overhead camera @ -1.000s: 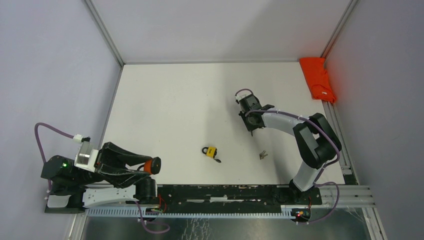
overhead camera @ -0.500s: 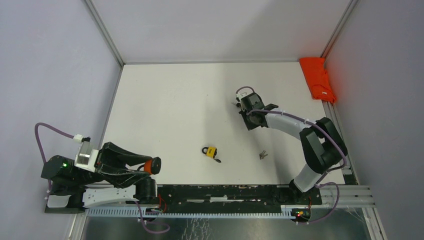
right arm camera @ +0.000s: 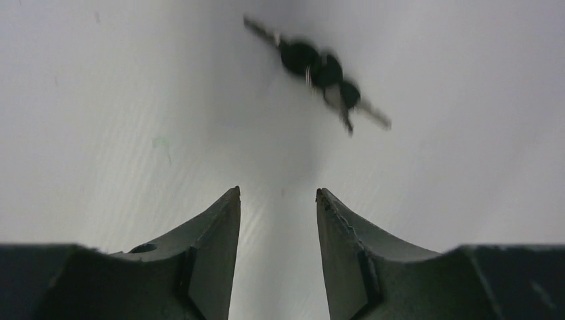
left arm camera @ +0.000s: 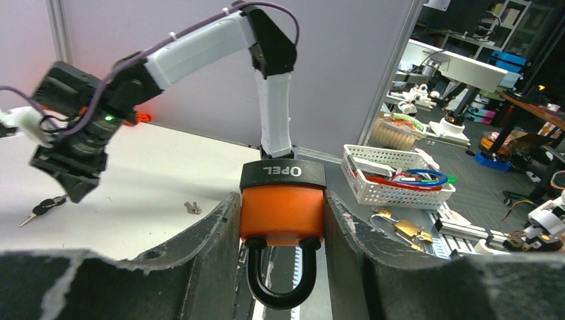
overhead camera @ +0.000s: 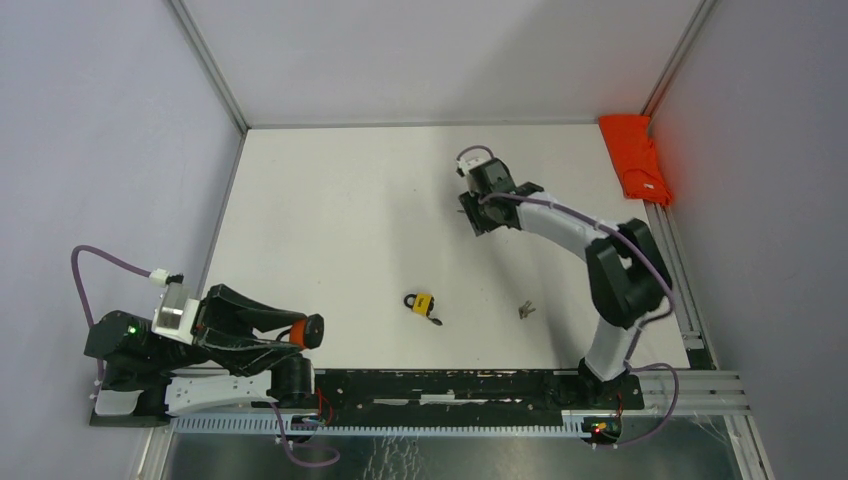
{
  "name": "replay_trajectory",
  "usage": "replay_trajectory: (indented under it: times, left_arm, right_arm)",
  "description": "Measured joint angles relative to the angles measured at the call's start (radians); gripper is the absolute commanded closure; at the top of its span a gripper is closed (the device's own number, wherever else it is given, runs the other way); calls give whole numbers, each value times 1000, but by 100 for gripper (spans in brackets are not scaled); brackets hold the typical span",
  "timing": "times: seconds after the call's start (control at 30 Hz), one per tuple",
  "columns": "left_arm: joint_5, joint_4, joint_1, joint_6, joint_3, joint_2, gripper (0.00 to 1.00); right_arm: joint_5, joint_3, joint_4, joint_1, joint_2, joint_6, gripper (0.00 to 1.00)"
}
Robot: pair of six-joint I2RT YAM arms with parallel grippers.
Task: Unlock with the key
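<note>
Right hand (right arm camera: pixel 276 195) farther back over white table (overhead camera: pixel 330 220)

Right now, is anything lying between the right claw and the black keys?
No. In the right wrist view, only bare white table lies between the open right gripper and the black keys.

Right gripper (right arm camera: pixel 278 193) agape, left gripper (left arm camera: pixel 281 200) clamped
</note>
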Motion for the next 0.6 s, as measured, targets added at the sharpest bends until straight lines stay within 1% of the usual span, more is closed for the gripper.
replay_trajectory:
  times: [0.2,0.3,0.4,0.6]
  left_arm:
    - [-6,-6,0,0,0,0,98]
    - [-16,-11,0,0,0,0,98]
    - [-24,-20,0,0,0,0,98]
    - [-27,-35,0,0,0,0,98]
  right_arm:
    - [35,289,-24,-1,248,-76,49]
    - [41,363,-35,-5,319,-114,49]
    - [29,401,-42,-17,363,-148,50]
    - [-5,415,-53,-57,395,-216,52]
